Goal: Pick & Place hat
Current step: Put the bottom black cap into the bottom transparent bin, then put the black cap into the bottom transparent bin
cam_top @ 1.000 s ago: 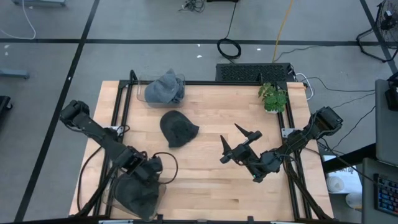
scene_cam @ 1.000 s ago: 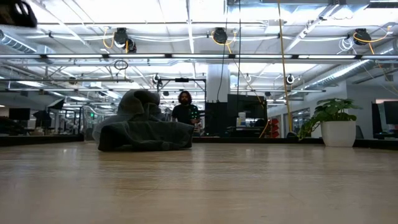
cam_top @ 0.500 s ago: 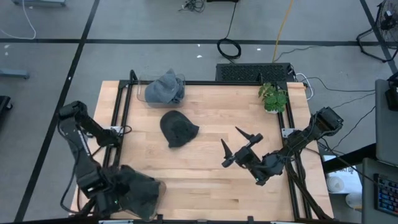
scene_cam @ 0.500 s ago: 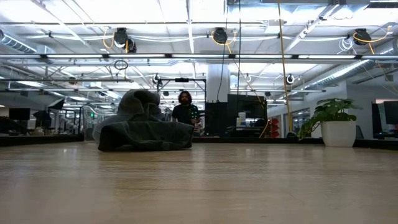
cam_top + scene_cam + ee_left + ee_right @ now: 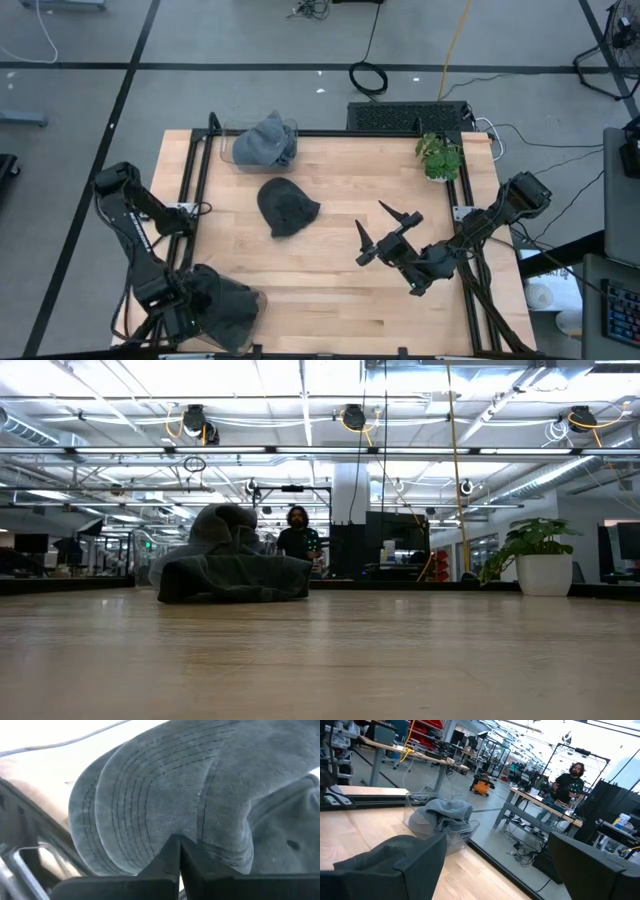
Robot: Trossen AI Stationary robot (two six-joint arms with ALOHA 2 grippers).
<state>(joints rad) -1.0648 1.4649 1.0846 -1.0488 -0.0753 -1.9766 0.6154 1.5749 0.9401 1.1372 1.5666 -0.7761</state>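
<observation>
At the lower left of the high view, the left tool [image 5: 185,305] is shut and empty above a dark grey hat [image 5: 222,312] at the near edge of the tabletop [image 5: 340,290]. Lower right of centre, the right tool [image 5: 384,231] hangs with its fingers spread wide, holding nothing. A black hat [image 5: 286,207] lies mid-tabletop; a lighter grey one [image 5: 264,140] fills a clear bin [image 5: 231,148] at the upper left, a small plant [image 5: 439,156] at the upper right.

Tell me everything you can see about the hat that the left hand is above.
The hat is a grey cap of soft, washed-looking cloth with curved rows of stitching on its brim. It is crumpled and folded, not spread flat. The left hand is shut on nothing above it. It sits at the table's near left corner, in a clear bin, apart from the other hats.
</observation>
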